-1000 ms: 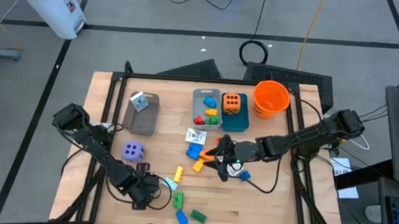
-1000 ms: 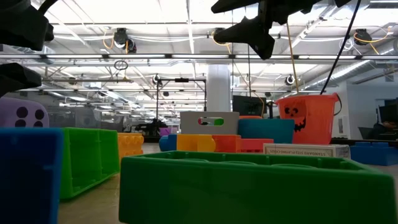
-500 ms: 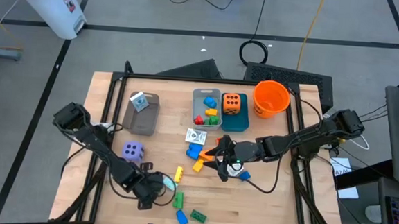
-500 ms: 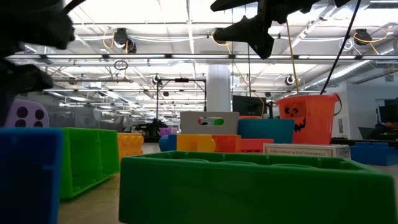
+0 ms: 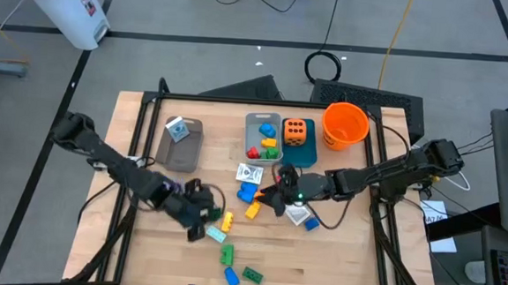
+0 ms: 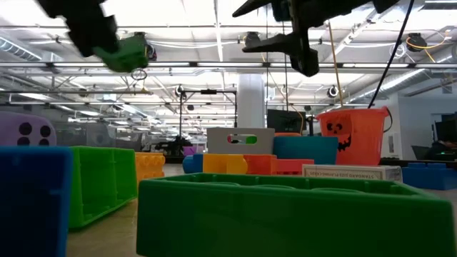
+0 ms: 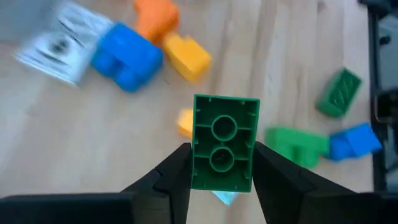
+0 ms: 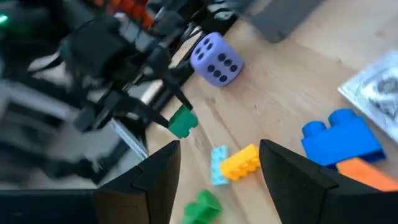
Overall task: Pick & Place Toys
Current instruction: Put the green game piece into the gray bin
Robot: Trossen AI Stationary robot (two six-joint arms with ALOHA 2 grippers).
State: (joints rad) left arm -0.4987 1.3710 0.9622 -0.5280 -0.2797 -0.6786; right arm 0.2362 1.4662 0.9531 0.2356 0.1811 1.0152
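The left gripper (image 7: pixel 222 163) is holding a green brick (image 7: pixel 224 142) between its jaws, above the wooden worktop (image 5: pixel 344 263), clear of the other toys. In the high view, this gripper (image 5: pixel 198 212) is hanging near the front left part of the worktop, close to a yellow brick (image 5: pixel 227 219) and a pale blue piece (image 5: pixel 216 234). Two more green bricks (image 5: pixel 228 255) and a blue brick (image 5: pixel 232 277) are lying nearer the front edge. The right gripper (image 5: pixel 279 195) is hovering mid-worktop with its jaws standing apart and holding nothing, just beside a blue brick (image 5: pixel 247 192) and an orange brick (image 5: pixel 253 210). Farther back, the orange dice (image 5: pixel 295 132) is sitting in the teal bin (image 5: pixel 298 157), beside the orange bucket (image 5: pixel 344 123).
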